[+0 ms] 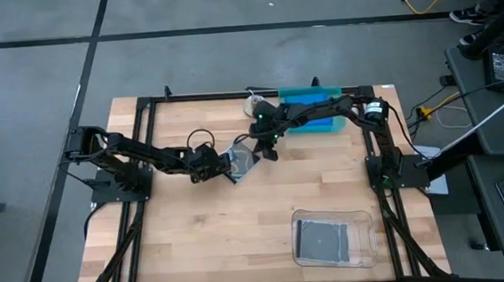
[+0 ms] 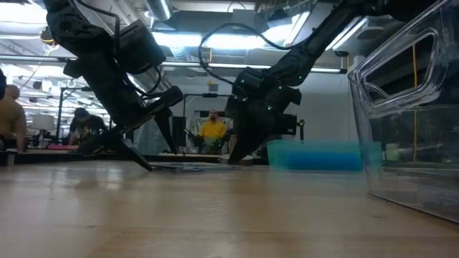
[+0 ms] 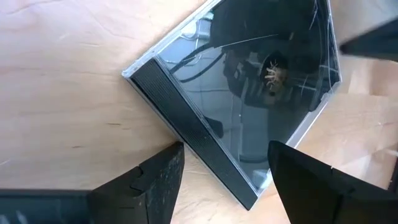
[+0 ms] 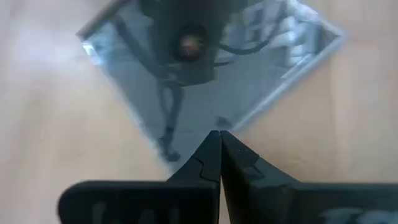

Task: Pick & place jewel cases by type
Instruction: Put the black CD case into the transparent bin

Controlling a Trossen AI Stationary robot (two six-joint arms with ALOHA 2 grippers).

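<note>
A dark jewel case (image 1: 244, 157) with a clear lid lies flat on the wooden table near its middle. My left gripper (image 3: 225, 149) stands open, one finger on each side of the case's spine-end corner (image 3: 249, 190); I see no touch. My right gripper (image 4: 219, 134) is shut, its tips moving just above the same case. Blue jewel cases (image 1: 320, 124) lie at the far edge in a teal tray (image 1: 306, 93). Another dark case (image 1: 321, 238) lies in the clear tray (image 1: 366, 240). My right gripper has its shut fingertips (image 4: 214, 146) moving above the dark case's top face (image 4: 205, 118), close to one edge. The fingers slant down from the table's far right. The case lies flat on the table under them.
The clear tray stands near the table's near right corner and looms large at the right of the low view (image 2: 409, 107). A black frame (image 1: 143, 104) runs round the table top. People sit in the room behind the table (image 2: 213, 129).
</note>
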